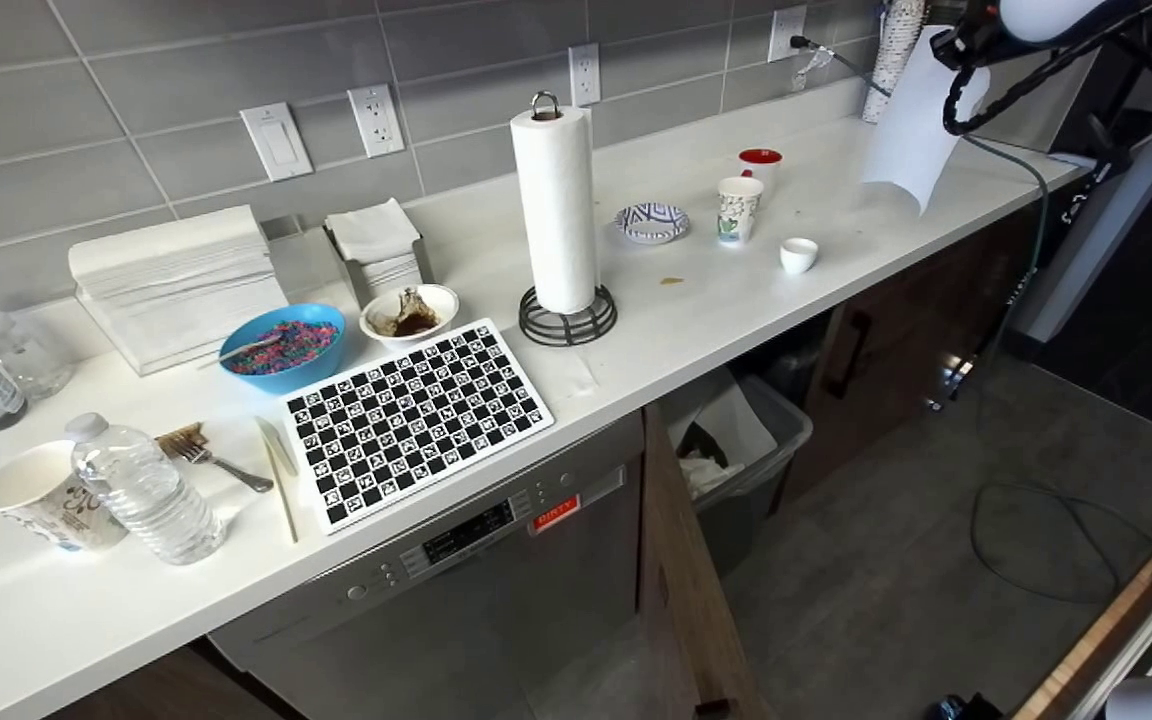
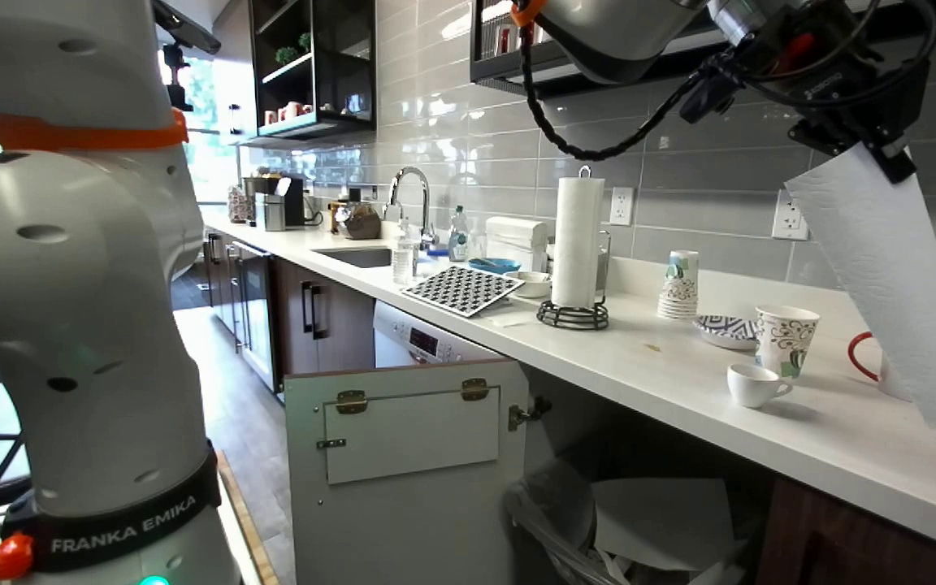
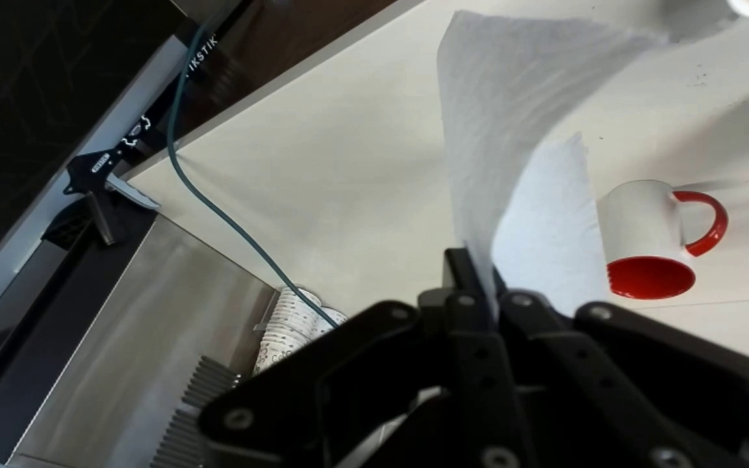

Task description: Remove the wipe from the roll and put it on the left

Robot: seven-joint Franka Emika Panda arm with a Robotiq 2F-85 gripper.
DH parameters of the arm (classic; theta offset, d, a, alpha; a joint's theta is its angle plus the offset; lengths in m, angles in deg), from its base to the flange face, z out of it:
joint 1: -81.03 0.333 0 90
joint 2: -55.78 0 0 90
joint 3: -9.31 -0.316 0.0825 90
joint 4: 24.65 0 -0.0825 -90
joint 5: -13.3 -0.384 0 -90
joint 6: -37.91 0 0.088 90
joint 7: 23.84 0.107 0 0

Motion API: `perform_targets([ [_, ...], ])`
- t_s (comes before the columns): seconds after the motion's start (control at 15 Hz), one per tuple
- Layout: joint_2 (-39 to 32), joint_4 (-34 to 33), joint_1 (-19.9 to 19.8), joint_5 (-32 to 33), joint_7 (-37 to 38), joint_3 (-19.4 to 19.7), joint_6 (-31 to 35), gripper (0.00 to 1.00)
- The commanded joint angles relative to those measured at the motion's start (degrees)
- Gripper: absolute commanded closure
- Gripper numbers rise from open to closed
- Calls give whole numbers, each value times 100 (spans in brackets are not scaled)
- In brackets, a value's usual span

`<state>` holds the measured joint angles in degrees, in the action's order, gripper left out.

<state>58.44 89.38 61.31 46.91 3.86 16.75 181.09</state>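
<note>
Removal looks done: paper towel sheet (image 2: 890, 284) is off the paper towel roll (image 2: 579, 244), well apart. Gripper (image 3: 478, 276) clamped on sheet's upper end, rest hanging o/ countertop (image 3: 348, 162) nr red-handled mug (image 3: 644, 214). TBD: put-down on left + release. Can't tell if btm edge touches.

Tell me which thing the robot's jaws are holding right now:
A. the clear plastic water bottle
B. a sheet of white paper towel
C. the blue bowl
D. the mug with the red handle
B: in the wrist view the jaws are closed on the white sheet, and in an exterior view it hangs from them, apart from the upright roll.
</note>
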Motion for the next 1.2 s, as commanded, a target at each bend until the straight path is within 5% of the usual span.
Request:
perform_targets([
  [0.0,-631,-544,196,-473,-443,297,56,100],
  [0.6,-2308,-2205,169,-2311,-2159,456,37,100],
  [1.13,-3107,-3056,117,-2645,-2572,508,-86,100],
])
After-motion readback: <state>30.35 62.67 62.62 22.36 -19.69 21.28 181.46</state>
